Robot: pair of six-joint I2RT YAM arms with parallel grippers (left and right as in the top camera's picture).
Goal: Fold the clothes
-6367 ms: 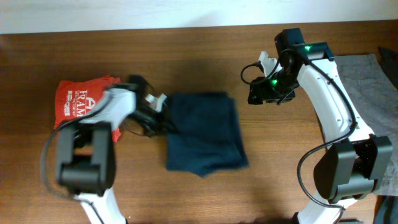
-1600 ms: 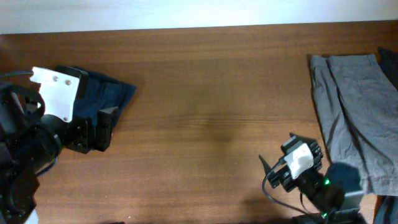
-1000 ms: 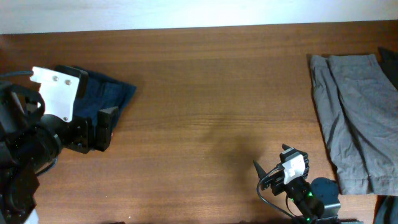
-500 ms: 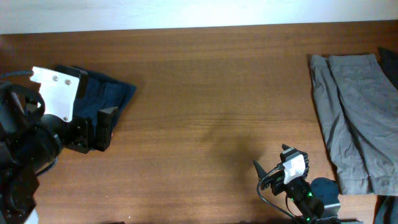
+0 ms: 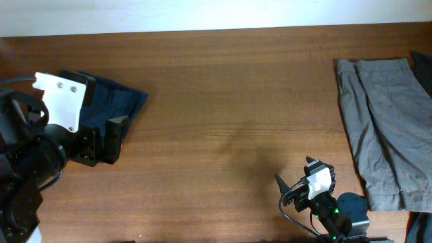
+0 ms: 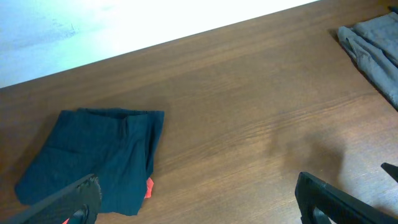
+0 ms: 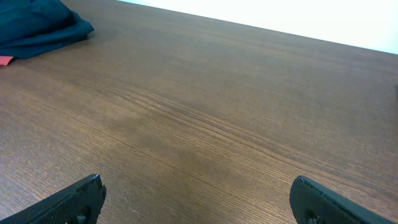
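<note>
A folded dark blue garment (image 5: 121, 101) lies at the far left of the table, also seen as the blue garment (image 6: 93, 155) in the left wrist view. A sliver of a red garment (image 6: 148, 187) shows under its edge. An unfolded grey garment (image 5: 388, 128) lies spread along the right side. My left gripper (image 5: 108, 138) hangs raised just in front of the blue garment, open and holding nothing (image 6: 199, 205). My right gripper (image 5: 295, 177) sits low at the table's front right, open over bare wood (image 7: 202, 202).
The brown wooden table (image 5: 229, 101) meets a white wall at the back. In the right wrist view the blue garment (image 7: 37, 28) lies far off at the upper left. A dark object (image 5: 423, 64) touches the frame's right edge.
Since the oldest frame the blue garment has gone from the middle onto the red one at the left, and my left gripper has risen and moved left while my right one has drawn back to the front. Nothing moved in the last second.
</note>
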